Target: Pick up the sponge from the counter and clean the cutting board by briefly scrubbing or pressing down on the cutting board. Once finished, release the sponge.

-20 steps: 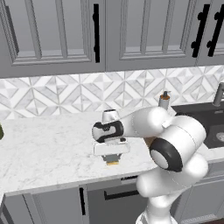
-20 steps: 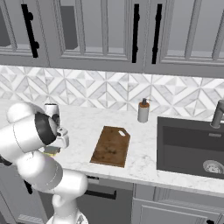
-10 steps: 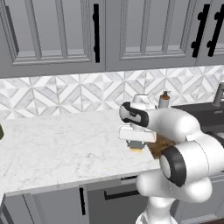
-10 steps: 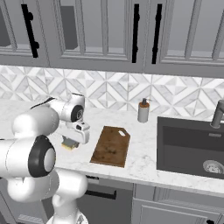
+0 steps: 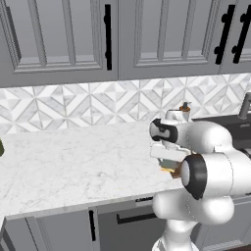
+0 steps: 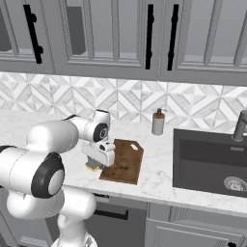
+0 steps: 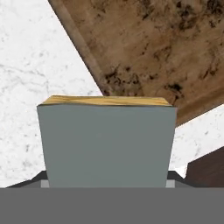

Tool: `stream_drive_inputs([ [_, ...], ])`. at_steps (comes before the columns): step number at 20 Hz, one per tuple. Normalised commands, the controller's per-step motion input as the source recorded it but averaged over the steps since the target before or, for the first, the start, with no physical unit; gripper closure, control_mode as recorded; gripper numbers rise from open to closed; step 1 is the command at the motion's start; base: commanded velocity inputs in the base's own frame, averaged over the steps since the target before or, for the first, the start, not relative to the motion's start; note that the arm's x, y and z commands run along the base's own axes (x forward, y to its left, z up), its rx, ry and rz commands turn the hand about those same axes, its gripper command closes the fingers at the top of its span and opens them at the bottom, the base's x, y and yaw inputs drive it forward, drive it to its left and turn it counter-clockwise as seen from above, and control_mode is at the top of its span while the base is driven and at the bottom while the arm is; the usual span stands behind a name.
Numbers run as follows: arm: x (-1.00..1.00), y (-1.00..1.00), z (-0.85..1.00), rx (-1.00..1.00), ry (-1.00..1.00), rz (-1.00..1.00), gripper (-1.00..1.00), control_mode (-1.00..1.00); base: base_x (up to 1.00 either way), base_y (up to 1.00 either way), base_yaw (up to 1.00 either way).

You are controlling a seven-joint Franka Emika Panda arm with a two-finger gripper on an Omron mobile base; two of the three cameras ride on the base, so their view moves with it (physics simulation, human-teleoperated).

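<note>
My gripper (image 6: 96,163) is shut on the sponge (image 6: 91,167), which it holds just above the white marble counter (image 6: 159,178), at the left edge of the dark brown cutting board (image 6: 126,161). In the left base view, the gripper (image 5: 167,164) and the sponge (image 5: 169,167) sit just left of and behind the arm's elbow, which hides the board. In the hand view, the sponge (image 7: 107,140) shows a grey face with a yellow far edge. The cutting board (image 7: 162,48) lies beyond it to the upper right, and the counter (image 7: 39,87) lies to the left.
A soap dispenser (image 6: 157,123) stands behind the board by the tiled backsplash. The dark sink (image 6: 212,159) with its faucet (image 6: 240,125) lies to the right. A dark green object (image 5: 1,147) shows at the far left counter edge. Grey cabinets hang overhead.
The arm has carried the sponge to the right across the counter, from well left of the board to its left edge.
</note>
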Motion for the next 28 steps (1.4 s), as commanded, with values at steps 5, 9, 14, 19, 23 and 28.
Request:
stream_drive_inputs([
  [5, -0.16, -0.71, -0.19, -0.05, -0.02, 0.00, 1.00, -1.00, 0.00, 0.00, 0.00],
  [9, -0.05, -0.39, -0.18, -0.06, 0.00, 0.00, 1.00, -1.00, 0.00, 0.00, 0.00],
  [14, 0.06, 0.26, -0.08, 0.00, -0.04, 0.00, 1.00, -1.00, 0.00, 0.00, 0.00],
  [19, 0.07, 0.22, -0.36, -0.01, -0.03, 0.00, 1.00, -1.00, 0.00, 0.00, 0.00],
  [23, 0.00, -0.17, -1.00, -0.09, 0.00, 0.00, 1.00, -1.00, 0.00, 0.00, 0.00],
  [28, 0.08, -0.32, -0.04, 0.05, 0.00, 0.00, 1.00, -1.00, 0.00, 0.00, 0.00],
])
